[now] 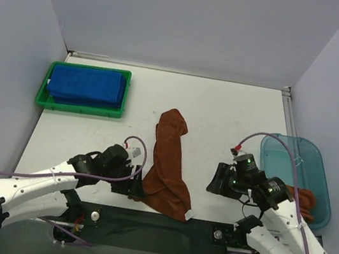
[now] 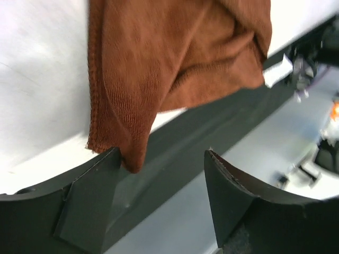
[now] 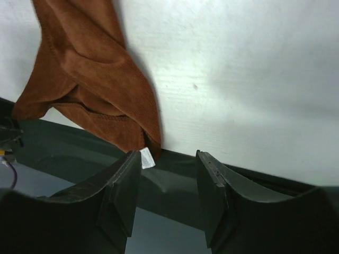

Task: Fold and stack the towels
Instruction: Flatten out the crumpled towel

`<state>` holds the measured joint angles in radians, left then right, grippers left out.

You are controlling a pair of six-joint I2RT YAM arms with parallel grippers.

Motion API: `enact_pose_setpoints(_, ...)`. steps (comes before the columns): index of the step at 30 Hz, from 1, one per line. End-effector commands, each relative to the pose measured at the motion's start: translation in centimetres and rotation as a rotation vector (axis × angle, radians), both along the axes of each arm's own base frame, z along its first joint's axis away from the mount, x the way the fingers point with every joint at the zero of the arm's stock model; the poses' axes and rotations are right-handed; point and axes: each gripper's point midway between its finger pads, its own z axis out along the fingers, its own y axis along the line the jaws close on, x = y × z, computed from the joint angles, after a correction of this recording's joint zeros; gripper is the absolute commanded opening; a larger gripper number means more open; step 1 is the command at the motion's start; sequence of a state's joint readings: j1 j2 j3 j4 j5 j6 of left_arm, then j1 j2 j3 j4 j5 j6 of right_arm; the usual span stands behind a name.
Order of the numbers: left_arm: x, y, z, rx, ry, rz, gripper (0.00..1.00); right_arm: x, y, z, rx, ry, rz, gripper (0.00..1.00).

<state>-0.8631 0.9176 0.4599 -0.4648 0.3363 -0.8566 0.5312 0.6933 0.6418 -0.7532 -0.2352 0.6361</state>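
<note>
A rust-brown terry towel [image 1: 168, 165] lies rumpled in a long strip on the white counter [image 1: 236, 112], between the two pincers, its near end spilling over the counter's edge onto the dark strip there. The left pincer [image 1: 136, 189] sits low right against the towel's near end. In its wrist view the left pincer [image 2: 161, 153] stands wide open, and a hanging corner of the rust-brown terry towel [image 2: 159, 69] dips just inside one finger [image 2: 98, 185], touching its inner edge but not clamped. The right pincer [image 1: 216, 179] is on the towel's other side, a little apart from it. Seen from its wrist, the right pincer [image 3: 168, 156] is parted with nothing between its fingers; the towel [image 3: 90, 90] lies ahead and off to one side, and its small white label [image 3: 148, 157] sits just beside one fingertip [image 3: 127, 180]. Well beyond the left pincer, folded royal blue terry towels [image 1: 89, 84] are stacked in a green plastic tray [image 1: 41, 94]. Beside the right arm stands a translucent teal plastic bin [image 1: 318, 165].
</note>
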Motion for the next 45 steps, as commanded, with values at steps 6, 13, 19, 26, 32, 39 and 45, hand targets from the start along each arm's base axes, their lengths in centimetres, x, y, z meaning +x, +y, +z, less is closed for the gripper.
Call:
enact_pose_setpoints(6, 11.2, 0.0, 3.6, -0.005, -0.278, 0.277, 0.67, 9.2, 7.4, 2.7, -0.001, -0.219, 0.225, 0.43)
enact_pose_setpoints(13, 19.2, -2.5, 2.4, -0.026, -0.280, 0.307, 0.58, 13.7, 14.3, 0.7, 0.081, -0.218, 0.370, 0.43)
enact_pose_setpoints(19, 21.5, -4.5, -0.5, -0.013, -0.226, 0.280, 0.52, 14.5, 15.6, -1.5, 0.081, -0.171, 0.382, 0.43)
enact_pose_setpoints(26, 22.1, -4.8, -2.3, 0.011, -0.206, 0.287, 0.33, 13.6, 13.1, -2.2, 0.025, -0.201, 0.349, 0.43)
enact_pose_setpoints(32, 22.5, -5.1, -1.8, 0.025, -0.242, 0.269, 0.01, 12.4, 10.1, -2.1, 0.009, -0.231, 0.290, 0.43)
enact_pose_setpoints(39, 23.5, -7.6, 3.8, 0.064, -0.379, 0.197, 0.00, 12.2, 5.2, 0.9, -0.023, -0.376, 0.132, 0.43)
enact_pose_setpoints(45, 23.9, -15.6, 9.7, 0.089, -0.547, 0.067, 0.00, 12.0, -0.3, 4.5, -0.093, -0.597, -0.083, 0.44)
